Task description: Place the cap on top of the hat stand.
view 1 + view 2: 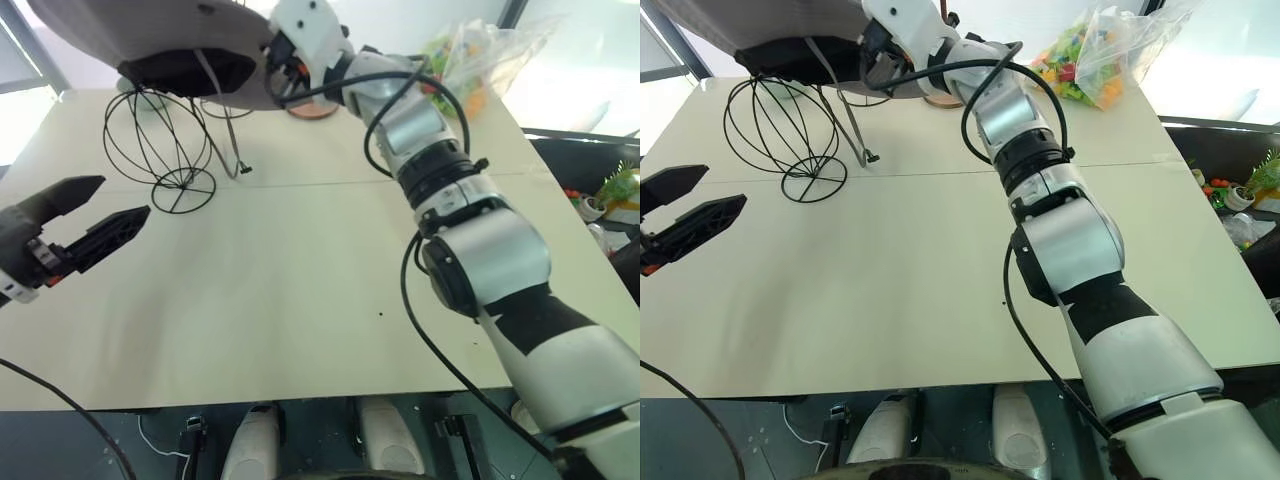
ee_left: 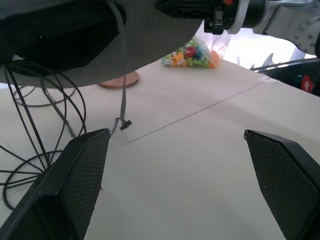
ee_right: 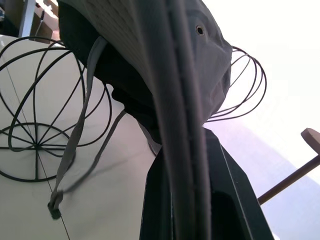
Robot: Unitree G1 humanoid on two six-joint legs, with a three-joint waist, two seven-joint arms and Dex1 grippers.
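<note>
- Right gripper [image 1: 272,62] clamped shut on the brim edge of the cap [image 1: 150,35], holding it raised at the far side of the table [image 1: 300,300].
- Cap: grey fabric, wide floppy brim, dark inside, small metal eyelet on the crown, chin strap [image 1: 222,120] dangling below with its tip near the tabletop.
- Likely light and soft; brim sagging away from the pinch, so prone to fold or swing; strap apt to snag on wire.
- Best held at the brim's stitched edge, as now, leaving the crown's opening free to drop over the frame.
- Hat stand [image 1: 160,145], a black wire globe on a ring base, just below and beside the clamped gripper, under the cap's crown, not yet seated.
- Left gripper [image 1: 90,225] spread wide, empty, well apart from the cap, low over the near table.
</note>
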